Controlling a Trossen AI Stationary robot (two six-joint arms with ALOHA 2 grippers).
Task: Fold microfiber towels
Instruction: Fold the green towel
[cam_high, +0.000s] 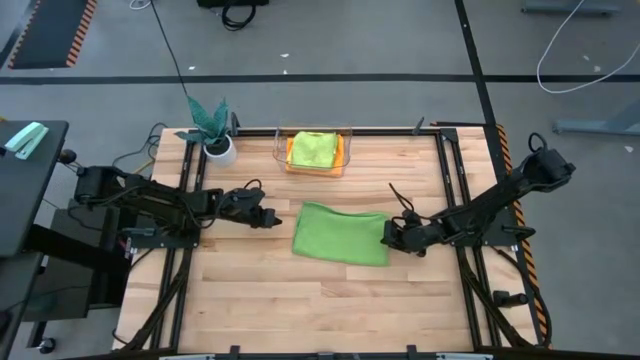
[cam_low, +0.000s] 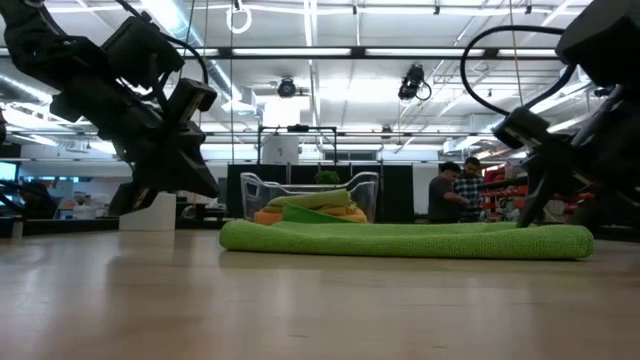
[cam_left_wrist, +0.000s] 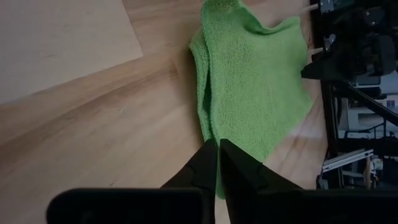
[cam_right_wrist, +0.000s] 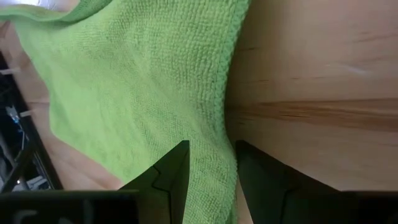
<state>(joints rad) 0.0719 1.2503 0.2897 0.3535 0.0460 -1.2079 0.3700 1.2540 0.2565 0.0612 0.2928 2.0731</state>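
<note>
High view — green towel (cam_high: 341, 233) folded, left gripper (cam_high: 272, 219) closed, right gripper (cam_high: 388, 236) open

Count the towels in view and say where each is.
3: a green towel flat mid-table; a lime towel atop an orange one in the clear bin. More may be hidden underneath.
</note>
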